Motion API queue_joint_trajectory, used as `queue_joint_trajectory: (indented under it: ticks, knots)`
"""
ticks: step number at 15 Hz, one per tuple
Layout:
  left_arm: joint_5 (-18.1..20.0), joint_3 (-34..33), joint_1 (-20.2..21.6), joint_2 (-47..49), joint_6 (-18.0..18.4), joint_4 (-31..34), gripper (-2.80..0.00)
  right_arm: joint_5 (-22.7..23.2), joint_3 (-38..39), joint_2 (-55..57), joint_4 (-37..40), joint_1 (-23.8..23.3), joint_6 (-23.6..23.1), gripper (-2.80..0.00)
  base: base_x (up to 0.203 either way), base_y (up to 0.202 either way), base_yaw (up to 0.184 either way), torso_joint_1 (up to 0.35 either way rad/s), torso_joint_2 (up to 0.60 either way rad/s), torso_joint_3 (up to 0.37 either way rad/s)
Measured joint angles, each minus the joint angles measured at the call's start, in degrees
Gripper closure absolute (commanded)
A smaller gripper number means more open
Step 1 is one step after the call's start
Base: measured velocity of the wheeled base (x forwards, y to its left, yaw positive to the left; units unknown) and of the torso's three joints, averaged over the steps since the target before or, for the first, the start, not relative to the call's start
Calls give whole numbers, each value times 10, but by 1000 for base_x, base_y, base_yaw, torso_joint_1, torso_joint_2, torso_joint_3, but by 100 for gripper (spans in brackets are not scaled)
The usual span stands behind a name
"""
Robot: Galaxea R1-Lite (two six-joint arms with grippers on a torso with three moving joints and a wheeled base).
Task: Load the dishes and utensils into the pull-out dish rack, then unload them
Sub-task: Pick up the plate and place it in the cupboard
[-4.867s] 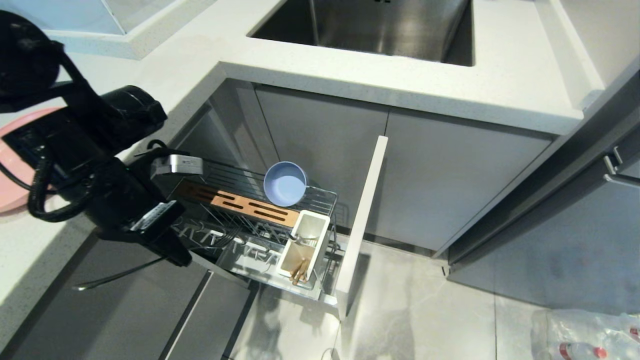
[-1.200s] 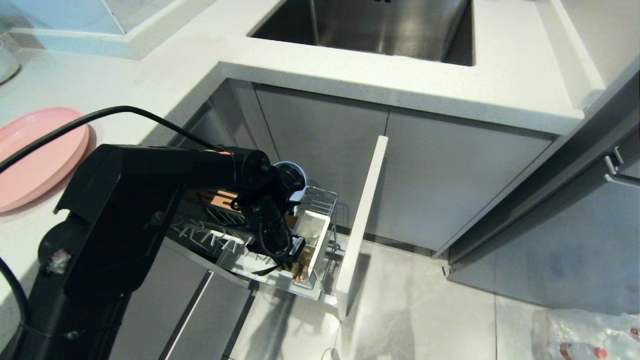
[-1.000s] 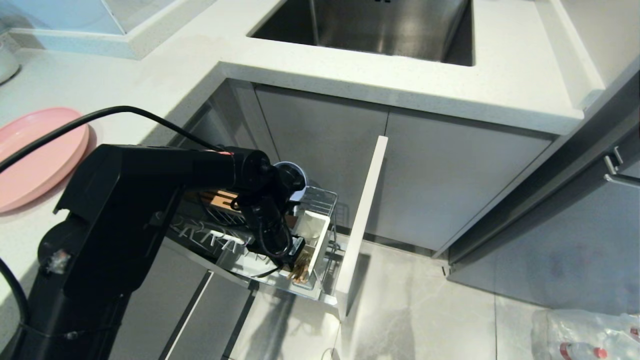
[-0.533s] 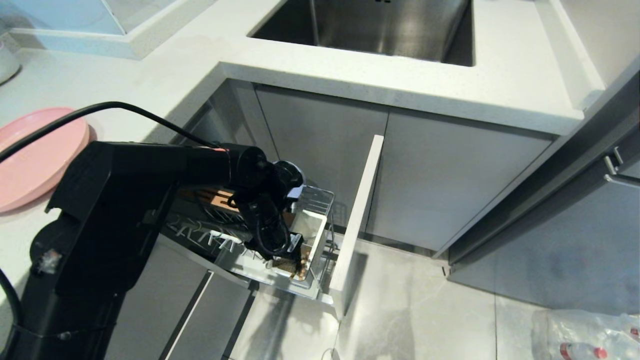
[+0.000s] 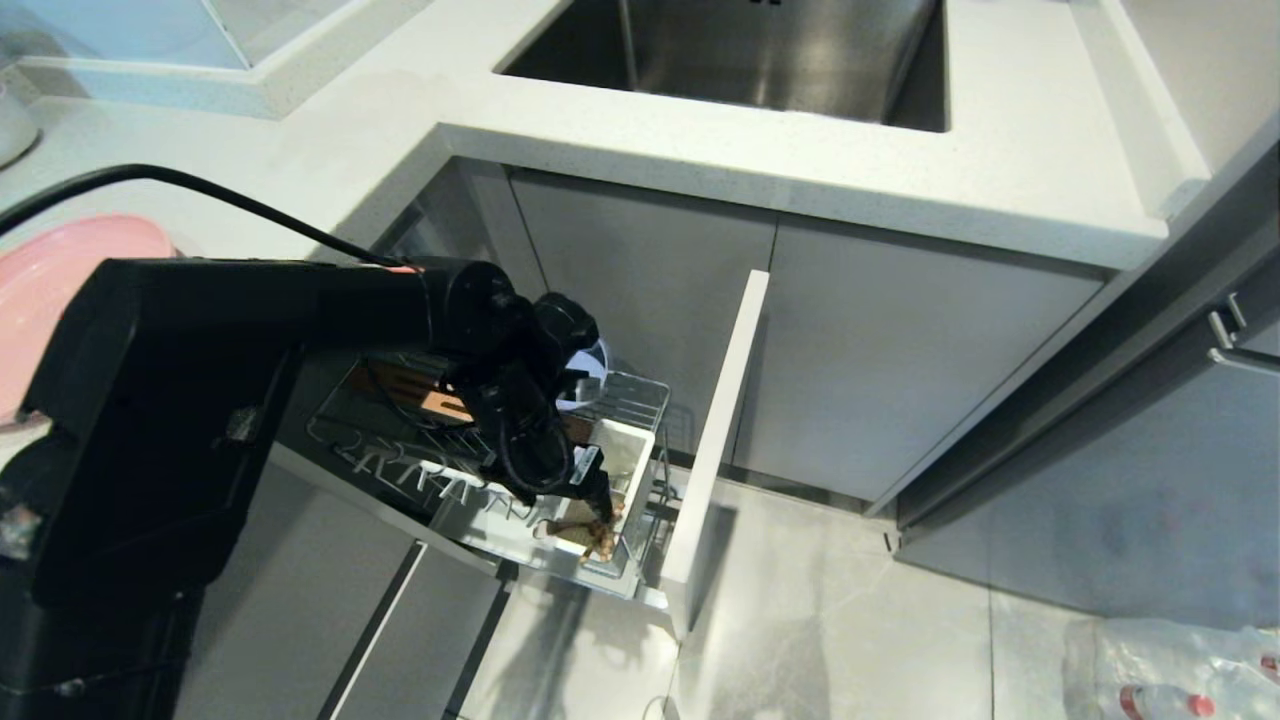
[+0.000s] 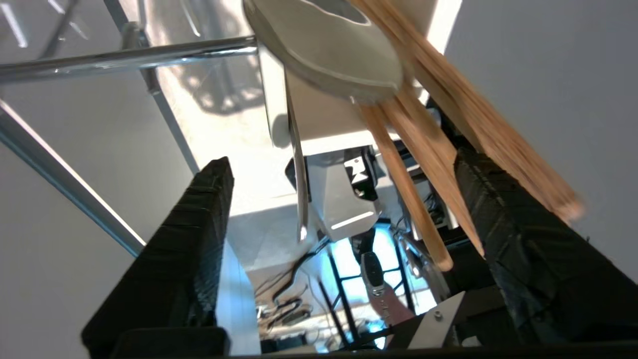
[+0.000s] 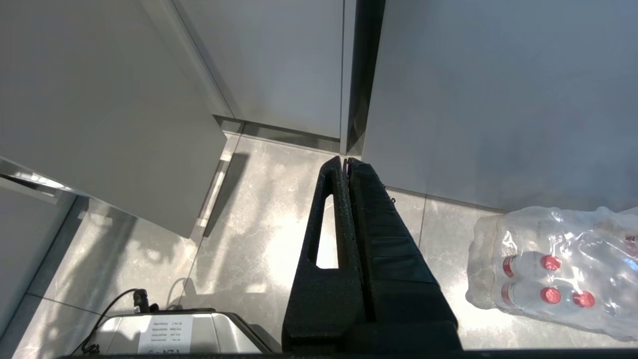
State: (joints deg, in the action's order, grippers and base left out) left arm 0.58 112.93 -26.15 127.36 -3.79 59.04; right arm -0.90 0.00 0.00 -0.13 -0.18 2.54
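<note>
- Left gripper (image 6: 339,199): jaws wide, holding nothing, over the utensil cup (image 5: 628,470) of the rack (image 5: 640,395).
- Chopsticks (image 6: 423,199), spoon (image 6: 329,50): between the fingers.
- Right gripper (image 7: 347,162): closed, empty, above the floor.

We see the pull-out dish rack (image 5: 400,455) below the bench (image 5: 300,150), left of its front panel (image 5: 715,440). In its utensil cup (image 5: 628,470) stand the chopsticks (image 5: 603,538); the plate (image 5: 45,290) lies on the bench.
</note>
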Motion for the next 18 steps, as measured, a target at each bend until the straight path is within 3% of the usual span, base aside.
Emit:
queue_joint_trajectory:
  ticks: [5, 6, 13, 18]
  knots:
    - [0, -1, -5, -51, -20, 12, -280, 0, 0, 0, 0, 0, 0, 0, 0, 0, 0, 0, 0, 0]
    - [1, -1, -7, -63, -21, 22, 0, 0, 0, 0, 0, 0, 0, 0, 0, 0, 0, 0, 0, 0]
    - [1, -3, -39, -150, -63, 52, 0, 0, 0, 0, 0, 0, 0, 0, 0, 0, 0, 0, 0, 0]
    - [4, -3, -74, -236, -119, 51, 0, 0, 0, 0, 0, 0, 0, 0, 0, 0, 0, 0, 0, 0]
